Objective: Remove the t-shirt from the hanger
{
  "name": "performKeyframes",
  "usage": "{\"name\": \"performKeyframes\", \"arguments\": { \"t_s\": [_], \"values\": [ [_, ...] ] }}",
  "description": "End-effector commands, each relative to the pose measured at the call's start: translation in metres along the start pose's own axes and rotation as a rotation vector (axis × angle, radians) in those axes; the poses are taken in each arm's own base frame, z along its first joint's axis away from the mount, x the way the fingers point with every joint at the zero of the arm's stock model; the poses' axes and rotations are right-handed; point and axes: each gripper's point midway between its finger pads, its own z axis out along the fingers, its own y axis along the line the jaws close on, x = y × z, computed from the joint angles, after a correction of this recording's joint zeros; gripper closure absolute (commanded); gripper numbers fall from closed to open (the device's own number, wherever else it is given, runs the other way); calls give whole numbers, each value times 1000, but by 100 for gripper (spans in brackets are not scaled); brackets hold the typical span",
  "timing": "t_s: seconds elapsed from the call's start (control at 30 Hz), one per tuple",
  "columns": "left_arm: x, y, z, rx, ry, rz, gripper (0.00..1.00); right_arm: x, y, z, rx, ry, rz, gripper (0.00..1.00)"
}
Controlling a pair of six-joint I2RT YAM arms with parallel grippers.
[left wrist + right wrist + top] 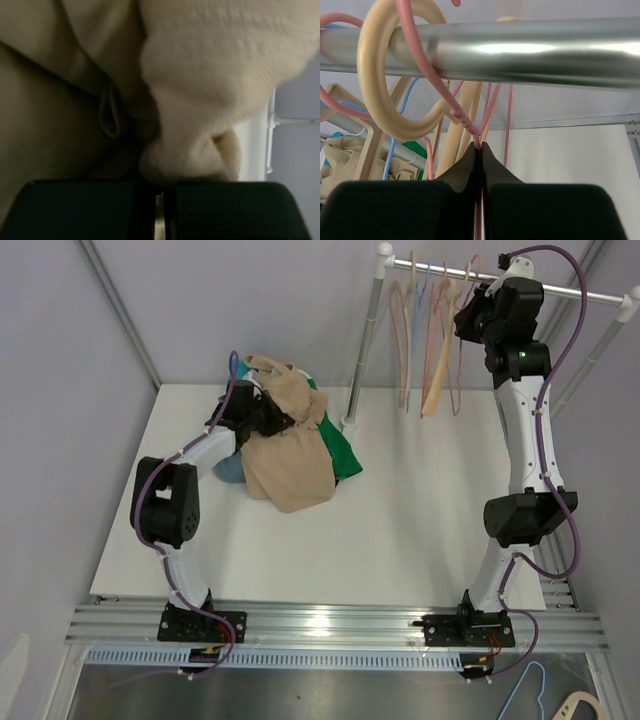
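With left gripper (159, 187) shut, pinching t-shirt (215, 65) on table (400, 530), in heap at far left. With right gripper (480, 150) shut, clamping pink hanger (462, 122) upright at rail (520, 50), well apart from t-shirt.

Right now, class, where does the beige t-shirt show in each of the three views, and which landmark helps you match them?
Top external: beige t-shirt heaped left of centre on the table.
Left wrist: it fills the frame, just beyond the left claw.
Right wrist: a small patch at the lower left edge.
Shared landmark: the metal rail, in the top and right wrist views.
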Motion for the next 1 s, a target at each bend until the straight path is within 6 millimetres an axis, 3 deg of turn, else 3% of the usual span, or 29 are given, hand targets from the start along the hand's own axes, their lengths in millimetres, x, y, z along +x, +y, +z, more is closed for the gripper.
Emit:
{"name": "performKeyframes", "arguments": {
  "t_s": [0.0, 0.03, 0.07, 0.13, 0.3, 0.33, 0.47, 0.5, 0.6, 0.63, 0.73, 0.87, 0.9, 0.97],
  "values": [
    [-11, 36, 14, -30, 79, -205, 99, -21, 10, -8, -31, -59, -8, 100],
    [-8, 43, 18, -51, 116, -216, 99, -16, 9, -7, -29, -48, -12, 100],
    [-34, 30, 21, -39, 74, -160, 99, -15, 7, -9, -24, -45, -14, 100],
    [-27, 42, 24, -107, 101, -152, 99, -16, 7, -13, -22, -50, -19, 100],
    [-45, 45, 14, -165, 39, -93, 99, -16, 8, -14, -30, -54, -21, 100],
    [-51, 42, 12, -164, 31, -80, 95, -18, 8, -15, -31, -59, -20, 100],
    [-71, 34, 0, -172, -2, -23, 58, -26, 12, -19, -38, -78, -20, 100],
    [-87, 22, -5, -158, -36, -3, 51, -29, 12, -22, -36, -83, -20, 100],
    [-104, 13, -20, -189, -63, 25, 4, -32, 6, -27, 3, -84, -19, 100],
    [-111, 8, -25, -188, -83, 31, 0, -32, 4, -28, 16, -82, -19, 100],
    [-123, -9, -43, -164, -125, 46, 0, -28, -8, -32, 82, -74, -16, 100],
    [-122, -11, -62, -172, -160, 58, 1, -26, -16, -37, 102, -78, -10, 98],
    [-123, -12, -66, -174, -166, 64, 0, -28, -15, -41, 97, -85, -11, 79],
    [-126, -18, -73, -162, -170, 84, 1, -25, -15, -42, 91, -78, -14, 64]
  ]
}}
